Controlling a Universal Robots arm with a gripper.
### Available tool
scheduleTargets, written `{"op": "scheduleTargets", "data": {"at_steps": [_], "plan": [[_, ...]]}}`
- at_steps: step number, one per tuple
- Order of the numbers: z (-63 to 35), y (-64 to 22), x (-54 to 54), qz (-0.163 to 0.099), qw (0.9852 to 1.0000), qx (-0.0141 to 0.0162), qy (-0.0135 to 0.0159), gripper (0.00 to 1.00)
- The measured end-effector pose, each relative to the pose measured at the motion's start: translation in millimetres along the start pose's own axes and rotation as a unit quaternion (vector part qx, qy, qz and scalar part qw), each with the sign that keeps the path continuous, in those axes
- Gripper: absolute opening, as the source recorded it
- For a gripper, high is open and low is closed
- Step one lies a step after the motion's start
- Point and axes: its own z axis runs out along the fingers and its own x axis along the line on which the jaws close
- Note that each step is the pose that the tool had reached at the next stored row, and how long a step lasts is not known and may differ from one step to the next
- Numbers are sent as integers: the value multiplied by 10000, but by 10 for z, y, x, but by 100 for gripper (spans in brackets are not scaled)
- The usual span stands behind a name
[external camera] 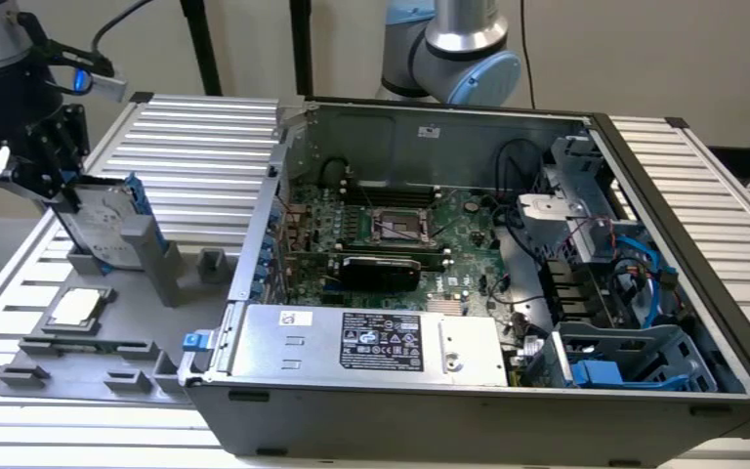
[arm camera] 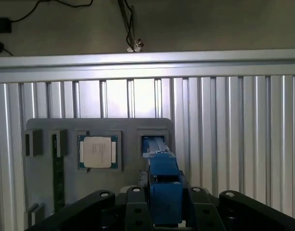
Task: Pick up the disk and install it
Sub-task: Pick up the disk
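While the disk (external camera: 104, 220) (arm camera: 164, 180) stands on edge at the grey fixture tray's (external camera: 141, 327) (arm camera: 41, 183) slot, the gripper (external camera: 69, 191) (arm camera: 164, 204) is clamped on its blue-railed upper end. A square chip (external camera: 75, 308) (arm camera: 98, 151) lies on that tray near the disk, apart from it.

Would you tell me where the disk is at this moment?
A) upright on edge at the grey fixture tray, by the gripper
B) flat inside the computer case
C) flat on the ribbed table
A: the disk stands on edge at the grey fixture tray, outside the computer case, with the gripper at its upper edge.
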Motion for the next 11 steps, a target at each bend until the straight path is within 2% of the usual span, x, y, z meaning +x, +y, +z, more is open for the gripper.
{"op": "scheduleTargets", "data": {"at_steps": [4, 11], "plan": [[0, 0, 1, 0, 10000, 0, -10, 0], [0, 1, 46, -2, 10000, 0, -84, 0]]}}
